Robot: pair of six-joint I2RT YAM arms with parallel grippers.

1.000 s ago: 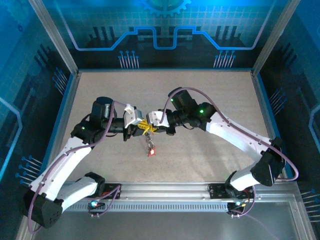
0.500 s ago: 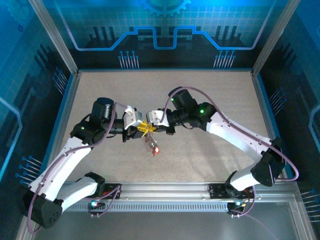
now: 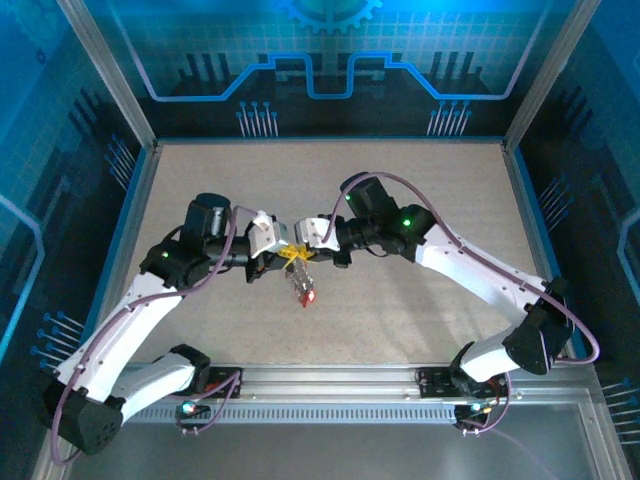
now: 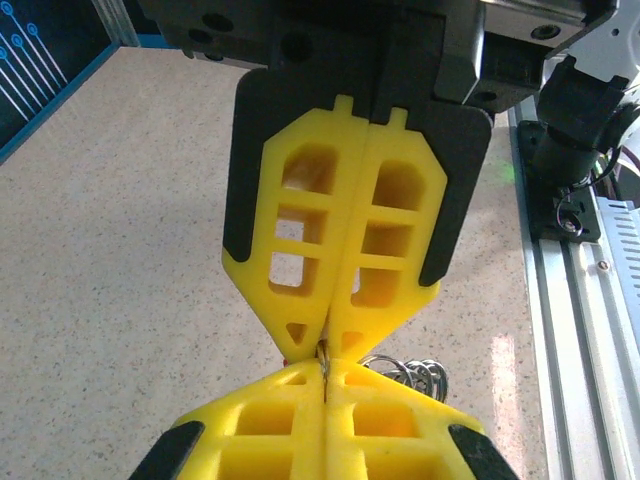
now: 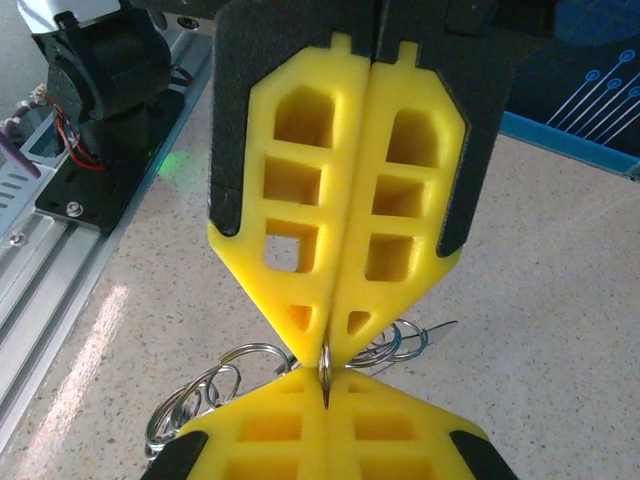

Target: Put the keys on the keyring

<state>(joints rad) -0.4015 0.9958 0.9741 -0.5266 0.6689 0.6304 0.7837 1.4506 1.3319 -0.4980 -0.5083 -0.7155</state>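
Over the middle of the counter [image 3: 420,190] the two arms meet tip to tip. The left gripper [image 3: 291,254] comes in from the left and the right gripper [image 3: 303,254] from the right, their yellow fingers nearly touching.

In the left wrist view, the left gripper [image 4: 325,375] rises from the bottom edge with its fingers pressed flat together. The right gripper [image 4: 327,342] points down at it from above, and its fingers are closed too. A thin silver loop of the keyring [image 4: 323,353] stands edge-on in the seam where the two sets of tips meet, pinched by both. More silver coils bulge out just to the right of the tips.

The right wrist view shows the same grip from the other side. The right gripper [image 5: 326,388] is below and the left gripper [image 5: 326,345] above, with the keyring [image 5: 240,362] spilling out as overlapping rings on both sides of the closed tips.

From above, the keys [image 3: 301,284] hang just under the joined fingers, above the counter, with a red tag [image 3: 307,297] at the lower end. I cannot tell how many keys there are
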